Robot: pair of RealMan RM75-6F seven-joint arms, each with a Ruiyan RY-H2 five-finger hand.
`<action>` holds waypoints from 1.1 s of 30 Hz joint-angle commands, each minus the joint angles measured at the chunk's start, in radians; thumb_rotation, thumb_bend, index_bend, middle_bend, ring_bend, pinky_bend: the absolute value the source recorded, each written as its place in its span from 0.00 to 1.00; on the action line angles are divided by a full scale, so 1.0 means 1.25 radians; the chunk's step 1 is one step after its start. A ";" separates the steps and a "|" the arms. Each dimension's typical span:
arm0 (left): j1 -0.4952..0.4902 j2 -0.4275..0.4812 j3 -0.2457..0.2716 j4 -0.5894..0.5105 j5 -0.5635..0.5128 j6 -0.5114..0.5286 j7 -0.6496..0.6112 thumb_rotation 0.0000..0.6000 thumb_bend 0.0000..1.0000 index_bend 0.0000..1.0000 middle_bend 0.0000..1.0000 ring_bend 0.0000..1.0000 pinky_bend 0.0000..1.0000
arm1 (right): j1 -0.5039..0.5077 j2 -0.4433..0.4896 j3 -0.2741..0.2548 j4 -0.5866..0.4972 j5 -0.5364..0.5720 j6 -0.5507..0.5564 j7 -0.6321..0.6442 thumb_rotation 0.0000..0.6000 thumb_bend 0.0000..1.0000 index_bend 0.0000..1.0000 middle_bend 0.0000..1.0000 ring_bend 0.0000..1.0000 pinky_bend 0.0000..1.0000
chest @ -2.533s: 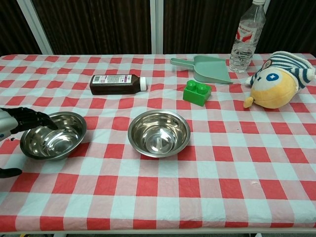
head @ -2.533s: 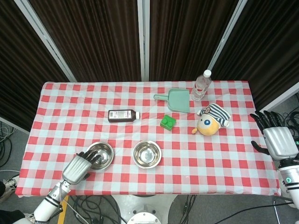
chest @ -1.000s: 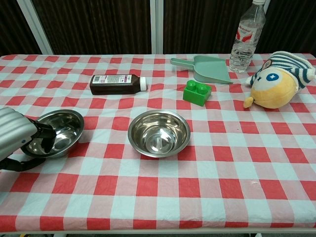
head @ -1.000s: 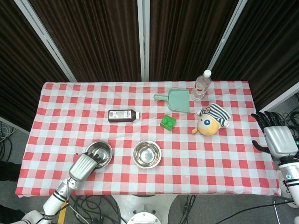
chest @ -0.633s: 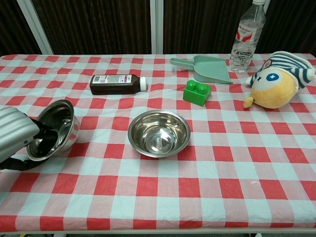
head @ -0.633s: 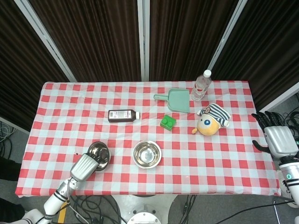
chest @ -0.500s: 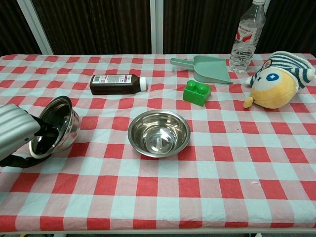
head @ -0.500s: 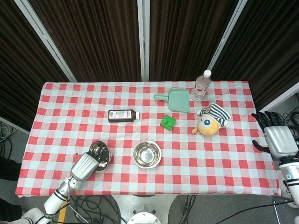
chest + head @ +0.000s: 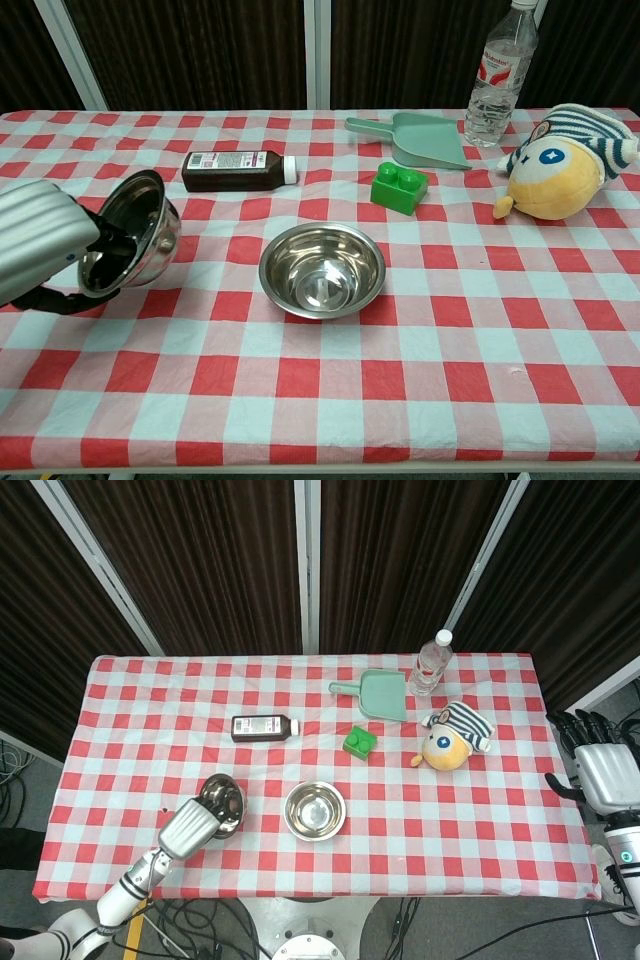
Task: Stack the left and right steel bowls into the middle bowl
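Note:
My left hand (image 9: 190, 827) (image 9: 40, 245) grips a steel bowl (image 9: 223, 802) (image 9: 135, 240) by its rim, fingers inside it. The bowl is lifted off the cloth and tilted steeply on edge, to the left of the middle bowl. The middle steel bowl (image 9: 315, 811) (image 9: 322, 269) sits upright and empty on the checked tablecloth near the front. My right hand (image 9: 598, 765) hangs beyond the table's right edge with its fingers spread and nothing in it. Only these two steel bowls are in view.
A brown bottle (image 9: 264, 727) (image 9: 238, 169) lies behind the bowls. Further right are a green block (image 9: 359, 742) (image 9: 399, 187), a teal dustpan (image 9: 377, 694) (image 9: 415, 138), a water bottle (image 9: 430, 662) (image 9: 497, 71) and a plush toy (image 9: 453, 737) (image 9: 560, 161).
My left hand has closed on the left bowl's rim, lifted it off the table and tipped it steeply, carrying it a little rightward. The right hand has drifted slightly outward.

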 commanded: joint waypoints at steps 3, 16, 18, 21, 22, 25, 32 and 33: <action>-0.083 0.045 -0.028 -0.107 0.004 -0.102 0.053 1.00 0.37 0.72 0.76 0.75 0.80 | -0.008 0.028 0.022 -0.026 0.000 0.033 0.022 1.00 0.22 0.09 0.10 0.00 0.02; -0.223 0.094 -0.076 -0.295 0.005 -0.293 0.234 1.00 0.37 0.73 0.76 0.75 0.79 | -0.039 0.044 0.073 -0.043 0.015 0.130 0.119 1.00 0.13 0.09 0.11 0.00 0.02; -0.238 0.094 -0.080 -0.306 0.008 -0.305 0.246 1.00 0.37 0.73 0.76 0.75 0.79 | -0.046 0.035 0.084 -0.036 0.018 0.155 0.144 1.00 0.13 0.09 0.12 0.00 0.02; -0.257 0.086 -0.086 -0.312 0.008 -0.322 0.259 1.00 0.37 0.73 0.76 0.75 0.79 | -0.051 0.028 0.094 -0.024 0.024 0.168 0.171 1.00 0.12 0.09 0.12 0.01 0.02; -0.263 0.082 -0.088 -0.312 0.007 -0.328 0.263 1.00 0.37 0.73 0.76 0.75 0.79 | -0.048 0.026 0.099 -0.023 0.028 0.167 0.174 1.00 0.12 0.09 0.13 0.01 0.02; -0.282 0.073 -0.095 -0.311 0.006 -0.343 0.270 1.00 0.37 0.73 0.76 0.75 0.79 | -0.047 0.020 0.110 -0.019 0.042 0.169 0.182 1.00 0.11 0.09 0.13 0.01 0.02; -0.321 0.043 -0.093 -0.280 0.009 -0.377 0.275 1.00 0.37 0.73 0.76 0.75 0.79 | -0.053 0.010 0.131 -0.008 0.054 0.188 0.212 1.00 0.10 0.09 0.13 0.01 0.02; -0.325 0.038 -0.092 -0.272 0.009 -0.380 0.274 1.00 0.37 0.73 0.76 0.75 0.79 | -0.054 0.009 0.133 -0.007 0.055 0.191 0.217 1.00 0.10 0.09 0.13 0.01 0.02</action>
